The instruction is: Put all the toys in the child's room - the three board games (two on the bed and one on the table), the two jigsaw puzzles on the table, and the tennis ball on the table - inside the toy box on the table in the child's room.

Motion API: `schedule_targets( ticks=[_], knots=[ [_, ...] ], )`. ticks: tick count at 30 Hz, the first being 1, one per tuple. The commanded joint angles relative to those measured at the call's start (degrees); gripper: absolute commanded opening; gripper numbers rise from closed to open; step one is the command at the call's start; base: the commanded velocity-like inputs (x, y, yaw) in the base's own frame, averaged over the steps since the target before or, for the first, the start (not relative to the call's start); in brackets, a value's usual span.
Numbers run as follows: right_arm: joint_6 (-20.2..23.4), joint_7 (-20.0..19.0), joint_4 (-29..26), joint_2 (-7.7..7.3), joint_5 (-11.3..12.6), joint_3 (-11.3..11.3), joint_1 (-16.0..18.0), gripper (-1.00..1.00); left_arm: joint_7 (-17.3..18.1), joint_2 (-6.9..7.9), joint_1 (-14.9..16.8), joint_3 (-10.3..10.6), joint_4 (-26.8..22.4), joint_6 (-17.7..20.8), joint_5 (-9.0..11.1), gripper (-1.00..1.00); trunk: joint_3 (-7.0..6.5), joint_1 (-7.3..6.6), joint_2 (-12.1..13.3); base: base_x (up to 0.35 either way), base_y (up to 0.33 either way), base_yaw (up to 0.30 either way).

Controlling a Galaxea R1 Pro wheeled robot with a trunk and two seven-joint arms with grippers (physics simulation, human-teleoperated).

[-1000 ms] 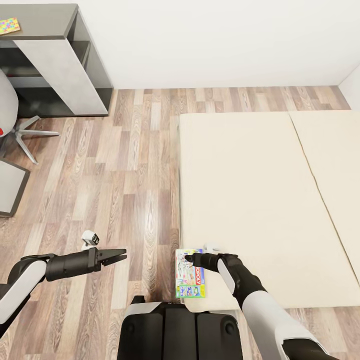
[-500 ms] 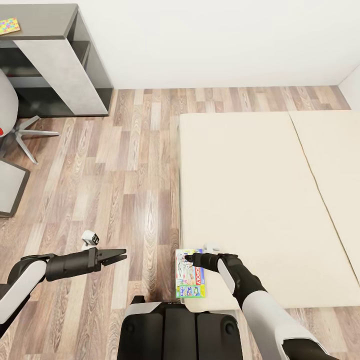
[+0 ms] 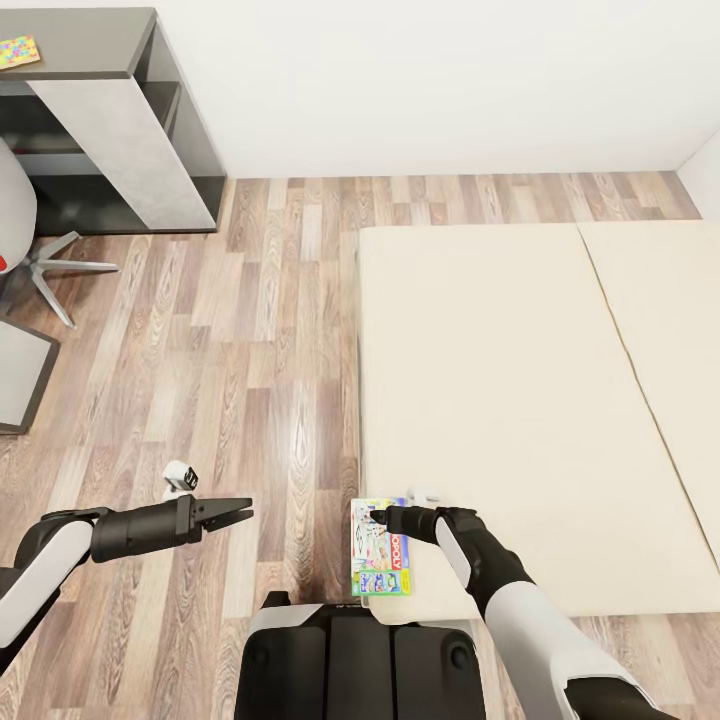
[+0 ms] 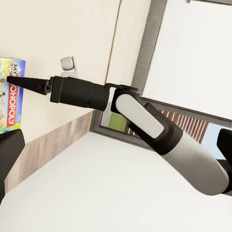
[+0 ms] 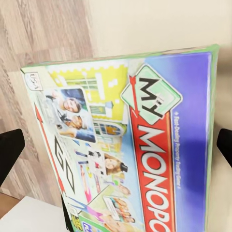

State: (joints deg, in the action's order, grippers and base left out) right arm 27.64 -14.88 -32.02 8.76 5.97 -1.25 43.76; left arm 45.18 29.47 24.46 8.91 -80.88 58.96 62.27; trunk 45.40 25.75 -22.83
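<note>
One board game (image 3: 381,549) beneath right claw (image 3: 374,516)

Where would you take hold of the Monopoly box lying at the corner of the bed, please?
Grip the Monopoly box across its narrow width, coming from above with the right tool open. It lies flat on the bed at the mattress edge, so its two long sides are free; the right wrist view shows a finger outside each.
</note>
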Motion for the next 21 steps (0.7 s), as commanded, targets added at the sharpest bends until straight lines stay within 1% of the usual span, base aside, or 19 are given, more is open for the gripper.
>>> schedule_targets(
  ticks=[1, 21],
  knots=[
    [0.40, 0.05, -0.09, 0.01, 0.53, -0.12, 0.01, 1.00, 0.16, 0.05, 0.03, 0.07, 0.02, 0.20, 0.04, 1.00, 0.06, 0.03, -0.09, 0.000, 0.000, 0.000],
    [0.54, 0.09, -0.37, -0.06, 0.53, -0.09, 0.01, 1.00, 0.17, 0.06, 0.03, 0.05, 0.02, 0.19, 0.04, 1.00, 0.06, 0.03, -0.09, 0.000, 0.000, 0.000]
  ],
)
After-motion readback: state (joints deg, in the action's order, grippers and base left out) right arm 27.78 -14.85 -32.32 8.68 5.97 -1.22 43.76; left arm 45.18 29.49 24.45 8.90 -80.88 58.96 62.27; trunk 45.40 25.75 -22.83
